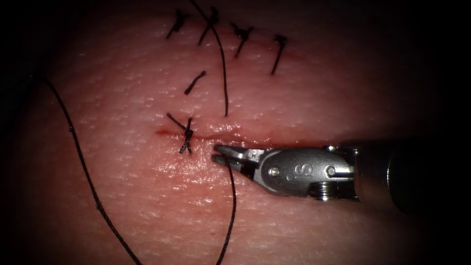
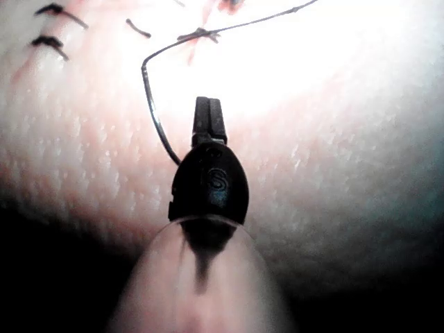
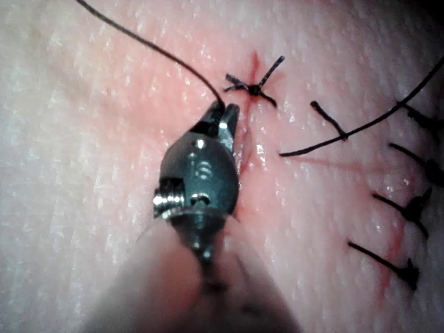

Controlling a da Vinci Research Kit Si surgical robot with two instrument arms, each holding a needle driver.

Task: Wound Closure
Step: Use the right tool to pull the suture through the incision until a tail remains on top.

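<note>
1. Tissue [image 1: 122,196] spreads across the endoscope view, pale and glistening, with the cut [image 1: 230,138] running along the 9-to-3 line near its middle and a trace of red fluid [image 1: 164,131] at the cut's 9 o'clock end.

2. Right tool [image 1: 218,153] comes in from 3 o'clock, its long axis level and almost parallel to the cut, tips pointing to 9 o'clock and lying just on the 6 o'clock side of it. Its jaws are slightly parted, with the thread [image 1: 230,206] at the tips not yet clamped; from the tips the strand hangs away toward 6 o'clock. The right wrist view shows the same gap at the jaw tips [image 3: 223,118].

3. Left tool [image 2: 209,119] appears in its own wrist view, jaws pressed together with nothing between them that I can make out; a strand curves past just beside its body. Judged from that, the right arm is the nearer one to the cut.

4. Knot [image 1: 186,133] sits across the cut, just off the right tool's tips toward 10 o'clock, near but apart.

5. Finished stitches [image 1: 243,34] line up toward 12 o'clock, well apart.

6. Needle: I cannot find it in these views.
</note>
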